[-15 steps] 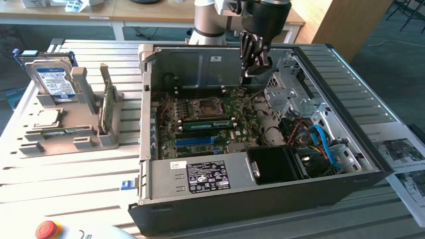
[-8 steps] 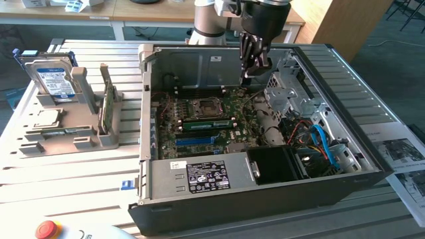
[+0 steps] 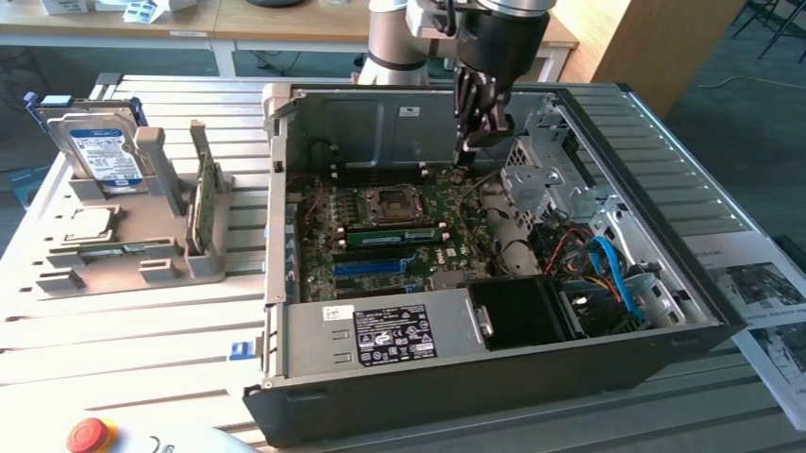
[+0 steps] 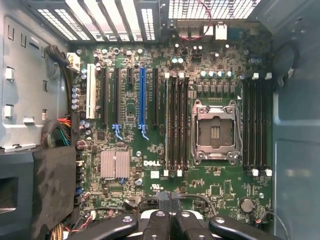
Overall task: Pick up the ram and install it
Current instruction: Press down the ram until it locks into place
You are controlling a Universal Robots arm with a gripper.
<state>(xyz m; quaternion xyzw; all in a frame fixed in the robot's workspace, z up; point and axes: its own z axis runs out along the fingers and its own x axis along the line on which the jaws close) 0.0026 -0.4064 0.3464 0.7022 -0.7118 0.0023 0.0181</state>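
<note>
The gripper (image 3: 469, 143) (image 4: 170, 200) hangs inside the open case (image 3: 504, 377), fingers pressed together on nothing, above the far edge of the motherboard (image 3: 377, 255). The ram (image 3: 393, 236) sits on edge in the slot bank just at 6 o'clock of the CPU socket (image 3: 388, 203), at about 7 o'clock from the gripper in the exterior view and well apart from it (whether it is fully seated I cannot tell). A blue slot (image 3: 377, 267) runs just nearer than the ram.

At 3 o'clock of the gripper, close by, stands the metal drive cage (image 3: 542, 179); loose cables (image 3: 611, 260) fill the case's 4 o'clock corner, and the power supply (image 3: 377, 335) lies along its near wall.

The case rests on a pale slatted table (image 3: 126, 330). At its 9 o'clock a grey holder (image 3: 139, 260) carries a hard drive (image 3: 101, 151) and an upright green card (image 3: 198, 203). Papers (image 3: 768, 302) lie at 3 o'clock, a red button (image 3: 91, 434) at 7 o'clock. Beyond are desks (image 3: 252, 28) and dark floor (image 3: 743, 94).
</note>
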